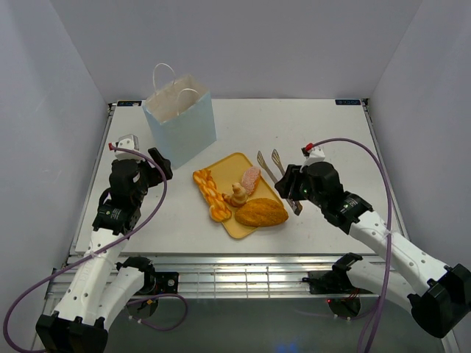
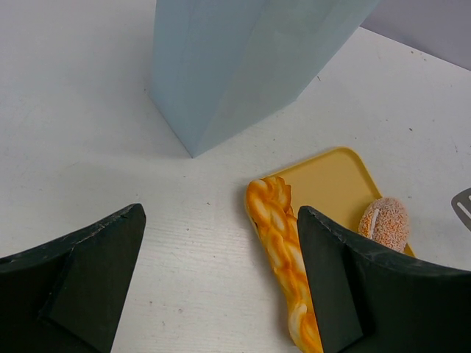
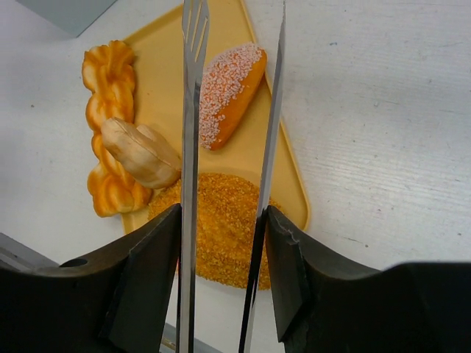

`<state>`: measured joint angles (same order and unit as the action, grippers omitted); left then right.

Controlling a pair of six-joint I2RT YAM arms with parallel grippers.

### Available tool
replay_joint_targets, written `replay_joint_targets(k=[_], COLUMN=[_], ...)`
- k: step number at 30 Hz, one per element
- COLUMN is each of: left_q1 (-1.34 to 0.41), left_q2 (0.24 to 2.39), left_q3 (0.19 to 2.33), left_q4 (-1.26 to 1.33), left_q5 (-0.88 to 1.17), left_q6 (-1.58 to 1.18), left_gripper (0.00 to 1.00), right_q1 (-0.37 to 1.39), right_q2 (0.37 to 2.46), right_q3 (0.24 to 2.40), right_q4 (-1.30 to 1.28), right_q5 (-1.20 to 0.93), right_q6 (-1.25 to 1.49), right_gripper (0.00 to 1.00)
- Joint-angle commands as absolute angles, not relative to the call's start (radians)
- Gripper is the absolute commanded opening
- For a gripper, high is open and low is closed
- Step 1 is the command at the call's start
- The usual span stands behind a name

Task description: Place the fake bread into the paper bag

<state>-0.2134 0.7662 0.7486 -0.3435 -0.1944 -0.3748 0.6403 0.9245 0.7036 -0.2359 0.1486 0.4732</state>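
The pale blue paper bag stands upright at the back left; its wall fills the top of the left wrist view. On the yellow tray lie an orange braid, a pinkish sugared piece, a tan croissant and a golden oval loaf. My right gripper is part open around the long metal tongs; in its wrist view the tong arms straddle the pinkish piece above the loaf. My left gripper is open and empty, left of the braid.
The tray lies in the middle of the white table, right of the bag. White walls close in the table at the back and sides. A tong tip shows at the right edge of the left wrist view.
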Motion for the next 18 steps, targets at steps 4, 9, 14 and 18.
replay_joint_targets(k=[4,9,14,18], left_q1=[-0.219,-0.221,-0.221,-0.221], left_q2=[0.769,0.770,0.769,0.765], left_q3=[0.750,0.752,0.752,0.752], left_q4=[-0.339,-0.339,-0.339,-0.339], left_q5=[-0.178,-0.173,-0.173,-0.172], left_q6=[-0.373,-0.373,-0.373,-0.373], left_gripper=[0.94,0.94,0.94,0.94], right_q1=[0.568,0.413,0.347,0.327], right_q2=[0.937,0.954,0.980,1.008], right_q3=[0.672,0.597,0.546,0.519], right_q4=[-0.095,0.030,0.115,0.152], right_q5=[0.019,-0.236,-0.386,-0.429], right_q6=[0.543,0.656,0.704,0.732], right_gripper=[0.56,0.57,0.58,0.59])
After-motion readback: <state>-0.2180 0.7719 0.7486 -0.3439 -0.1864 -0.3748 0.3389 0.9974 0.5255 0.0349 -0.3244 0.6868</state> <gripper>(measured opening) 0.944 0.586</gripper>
